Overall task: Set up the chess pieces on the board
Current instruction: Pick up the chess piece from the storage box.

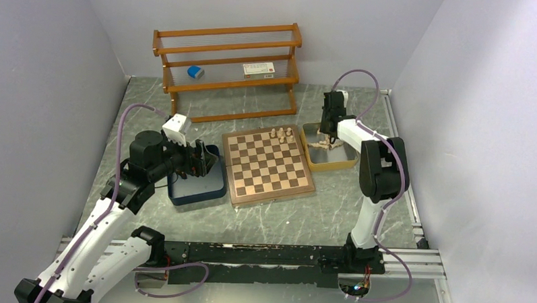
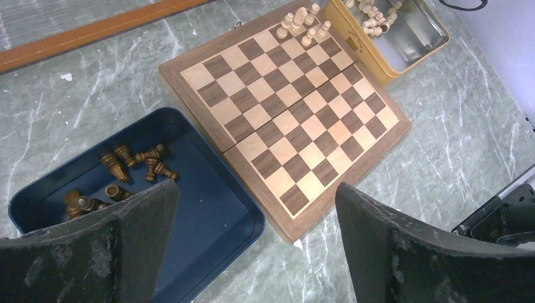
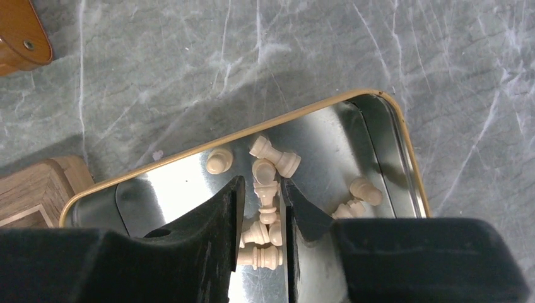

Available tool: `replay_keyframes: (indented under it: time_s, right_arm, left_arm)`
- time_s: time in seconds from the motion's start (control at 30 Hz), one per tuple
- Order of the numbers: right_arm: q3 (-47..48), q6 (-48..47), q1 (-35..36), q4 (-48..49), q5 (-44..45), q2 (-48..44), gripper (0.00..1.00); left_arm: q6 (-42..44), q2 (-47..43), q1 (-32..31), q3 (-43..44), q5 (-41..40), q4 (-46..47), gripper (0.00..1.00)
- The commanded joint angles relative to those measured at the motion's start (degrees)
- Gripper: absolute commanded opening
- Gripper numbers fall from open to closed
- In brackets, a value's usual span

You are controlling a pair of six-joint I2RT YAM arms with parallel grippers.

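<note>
Chess pieces of the cream set (image 1: 280, 133) stand upright in two short rows on the far edge of the chessboard (image 1: 268, 166), toward its far right corner; five are visible there. The remaining squares carry nothing. The chessboard lies flat at the centre of the grey marbled tabletop (image 1: 283, 219), slightly rotated, with its fold seam running left to right.

Loose cream pieces (image 3: 274, 158) lie on their sides in the yellow tray (image 1: 333, 166), which sits just beside the board's right edge at its far end. Dark brown pieces (image 2: 135, 164) lie tumbled in the far half of the navy tray (image 2: 214, 208), which sits just beside the board's left edge at its near end.

Left gripper (image 1: 201, 156): released, jaws spread wide, hanging above the navy tray and holding nothing.

Right gripper (image 3: 263, 183): lowered into the yellow tray with jaws drawn narrow. One cream piece (image 3: 266, 197) stands between the pads, above other fallen pieces. The right wrist view does not show whether the pads actually clamp it.

A wooden rack (image 1: 228, 62) stands along the far edge of the tabletop, with a small blue object (image 1: 196, 71) and a white box (image 1: 258, 69) on its middle shelf.
</note>
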Motion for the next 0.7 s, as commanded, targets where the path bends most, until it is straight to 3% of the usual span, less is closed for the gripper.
replay_keyframes:
  time_s: [0.0, 0.3, 0.67]
  right_arm:
    - [0.1, -0.6, -0.4, 2.3, -0.9, 1.8, 0.32]
    - [2.0, -1.3, -0.5, 1.5, 0.2, 4.2, 0.31]
    - [2.0, -2.6, -0.4, 0.9, 2.0, 3.7, 0.17]
  left_arm:
    - [0.3, -0.5, -0.5, 0.3, 0.6, 0.6, 0.99]
    - [0.3, 0.0, -0.5, 0.4, 0.7, 0.7, 0.99]
    - [0.3, -0.1, -0.5, 0.4, 0.4, 0.6, 0.99]
